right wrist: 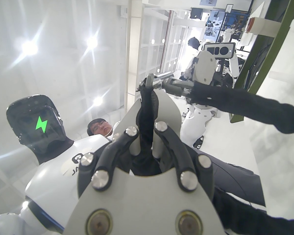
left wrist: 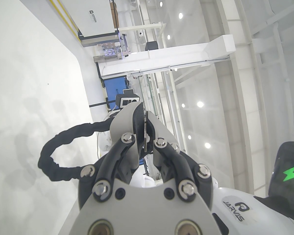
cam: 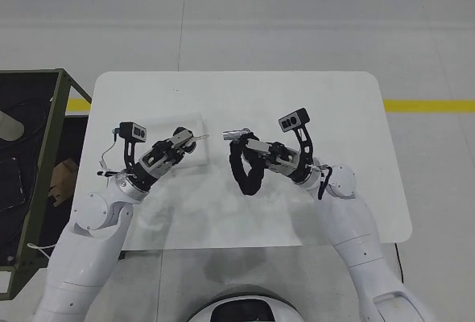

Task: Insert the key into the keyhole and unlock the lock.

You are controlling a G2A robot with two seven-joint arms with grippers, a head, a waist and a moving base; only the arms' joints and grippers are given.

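Left gripper is hovering over the left-middle of the tabletop, jaws pinching the key. The key's free end is sticking out toward the right arm. In the left wrist view the key is showing edge-on, a thin metal plate, with both pads pressing on its flat sides.

Right gripper is sitting opposite, near the tabletop centre, jaws clamping down on the black cable just behind the lock cylinder. The silver cylinder is poking out past the fingertips, with its end facing the key. The cable loop is curving back from the jaws toward the robot, beside the right wrist. In the right wrist view the cable is running up between the jaws. The lock cylinder is lying crosswise just beyond the fingertips, and the cable loop is trailing off to the side.

Key and cylinder are lining up roughly end to end, near each other but apart, with a bare strip of tabletop showing between them. The key is not in the keyhole yet, and the keyhole itself is too small to make out.

A dark cart with a green frame is standing just beside the tabletop's left edge. A yellow floor line is running past the right edge.
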